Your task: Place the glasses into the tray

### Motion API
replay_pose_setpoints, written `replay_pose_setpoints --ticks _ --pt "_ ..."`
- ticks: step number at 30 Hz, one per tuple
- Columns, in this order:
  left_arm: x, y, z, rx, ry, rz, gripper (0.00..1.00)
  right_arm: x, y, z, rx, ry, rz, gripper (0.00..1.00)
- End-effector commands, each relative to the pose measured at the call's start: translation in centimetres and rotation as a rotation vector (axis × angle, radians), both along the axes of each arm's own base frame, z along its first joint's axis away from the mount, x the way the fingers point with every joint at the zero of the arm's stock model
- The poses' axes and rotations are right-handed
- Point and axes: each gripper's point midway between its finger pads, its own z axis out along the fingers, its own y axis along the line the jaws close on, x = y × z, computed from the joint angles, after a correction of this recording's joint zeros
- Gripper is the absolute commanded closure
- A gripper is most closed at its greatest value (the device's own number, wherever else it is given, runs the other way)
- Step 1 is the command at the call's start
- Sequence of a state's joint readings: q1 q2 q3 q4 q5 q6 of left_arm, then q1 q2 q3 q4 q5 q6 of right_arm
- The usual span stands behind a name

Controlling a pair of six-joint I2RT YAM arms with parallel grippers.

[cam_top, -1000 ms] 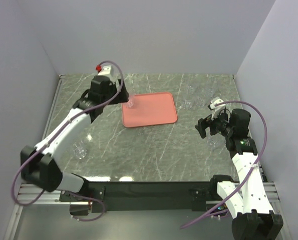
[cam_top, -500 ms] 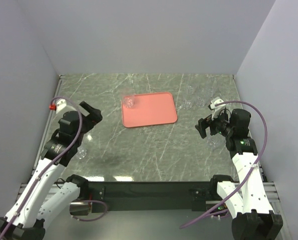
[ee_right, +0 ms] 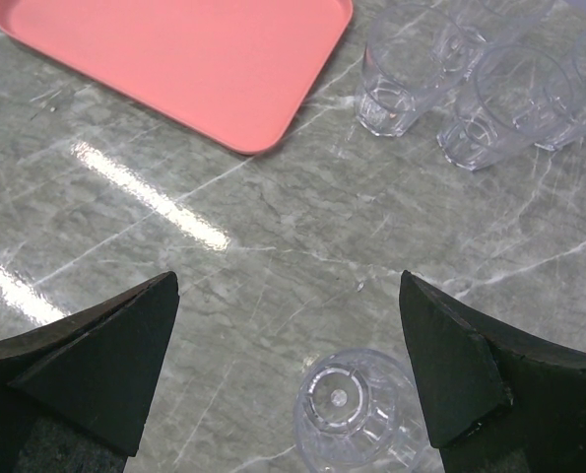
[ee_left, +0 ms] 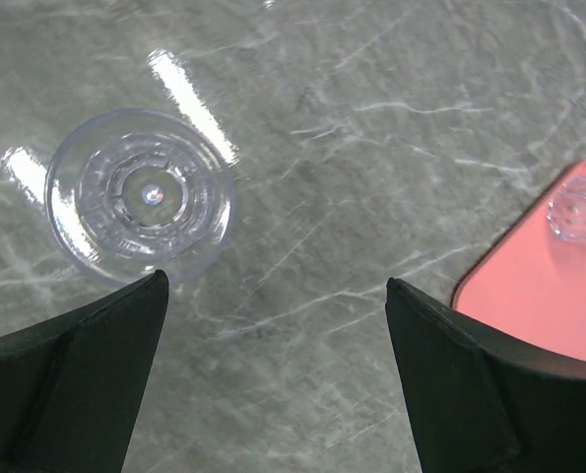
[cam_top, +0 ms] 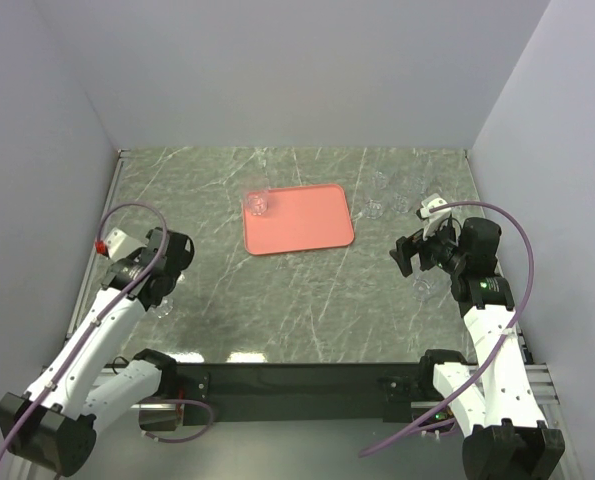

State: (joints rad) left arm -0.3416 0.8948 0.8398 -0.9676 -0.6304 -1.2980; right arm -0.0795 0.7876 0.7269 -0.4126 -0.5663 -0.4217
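The salmon-pink tray (cam_top: 307,222) lies at the middle back of the table, with one clear glass (cam_top: 259,204) standing in its far left corner. My left gripper (cam_top: 167,268) hangs open over the near left of the table. Beside it stands another glass (ee_left: 140,202), just ahead of its left finger and not between the jaws. The tray's corner (ee_left: 544,296) and its glass (ee_left: 578,212) show at the right of the left wrist view. My right gripper (cam_top: 409,255) is open, with a glass (ee_right: 357,409) upright low between its fingers (ee_right: 96,365), untouched.
Several more clear glasses (ee_right: 411,69) stand grouped at the back right, beyond the tray's corner (ee_right: 263,128). Grey walls close in the table on the left, back and right. The marble top reflects bright light streaks.
My left arm has drawn back from the tray's far left corner to the near left, leaving a glass in the tray. Its jaws opened fully. The right arm has not moved.
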Motion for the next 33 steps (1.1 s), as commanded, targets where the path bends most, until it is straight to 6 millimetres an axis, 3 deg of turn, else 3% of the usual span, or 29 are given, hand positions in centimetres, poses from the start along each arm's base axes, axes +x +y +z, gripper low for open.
replay_pose_setpoints --ticks 1,6,13,22,33 --pt "-0.7 0.8 -0.3 -0.015 0.009 0.096 0.03 0.3 -0.3 0.6 -0.008 -0.031 -0.009 0.01" --pt "-0.6 1.1 -1.1 -0.033 0.028 0.112 0.06 0.3 -0.4 0.5 -0.005 -0.027 -0.011 0.01" --pt "-0.1 1.7 -2.6 -0.074 0.067 0.108 0.21 0.3 -0.5 0.6 -0.005 -0.03 -0.013 0.01" --pt "0.7 1.9 -4.3 -0.092 0.113 0.077 0.32 0.2 -0.5 0.7 0.0 -0.029 -0.013 0.01" --pt "0.4 2.2 -6.8 -0.081 0.216 0.064 0.53 0.2 -0.6 0.7 0.003 -0.029 -0.016 0.01"
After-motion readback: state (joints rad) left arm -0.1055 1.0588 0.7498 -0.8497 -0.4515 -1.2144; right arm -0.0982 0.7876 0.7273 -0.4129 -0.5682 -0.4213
